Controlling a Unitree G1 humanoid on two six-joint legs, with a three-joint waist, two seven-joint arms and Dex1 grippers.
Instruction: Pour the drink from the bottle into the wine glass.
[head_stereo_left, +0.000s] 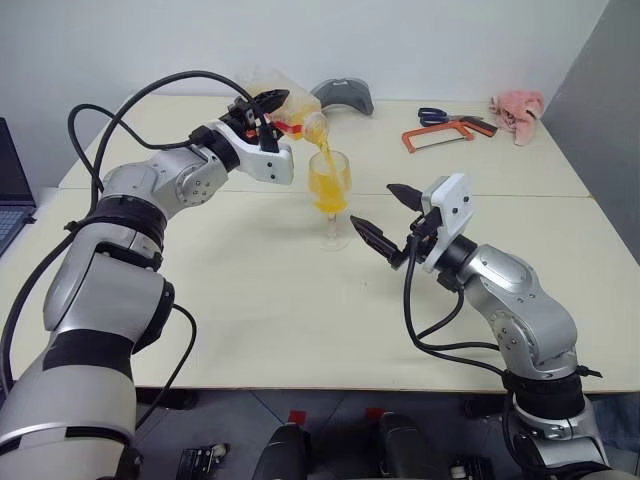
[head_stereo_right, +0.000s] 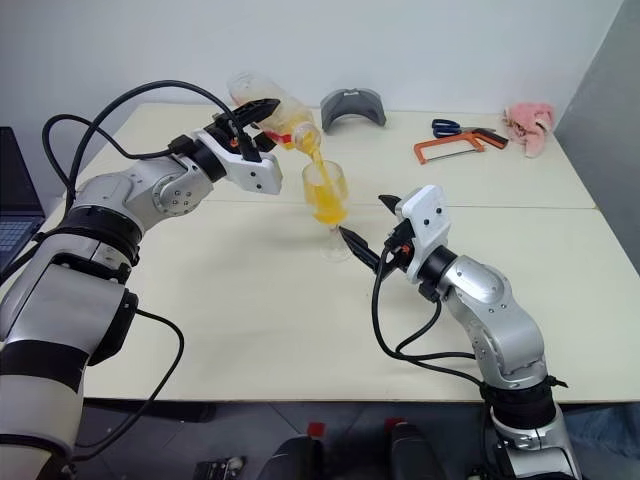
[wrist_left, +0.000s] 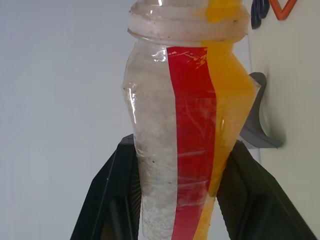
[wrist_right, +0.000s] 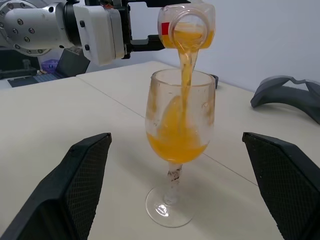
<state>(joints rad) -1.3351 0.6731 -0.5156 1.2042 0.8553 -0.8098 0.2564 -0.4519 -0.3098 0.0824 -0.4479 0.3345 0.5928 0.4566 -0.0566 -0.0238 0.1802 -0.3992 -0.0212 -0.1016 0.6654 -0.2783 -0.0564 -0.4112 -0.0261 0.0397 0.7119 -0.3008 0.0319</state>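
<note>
My left gripper is shut on the clear bottle, which has a red label strip. The bottle is tipped with its open mouth just above the wine glass. A stream of orange drink falls from the mouth into the bowl, and the drink fills the lower part of the bowl. The glass stands upright on the cream table. My right gripper is open just right of the glass. Both of its fingers point toward the glass, apart from it.
At the back of the table lie a grey curved holder, blue-handled scissors, an orange hacksaw and a pink cloth. A laptop sits off the table's left edge.
</note>
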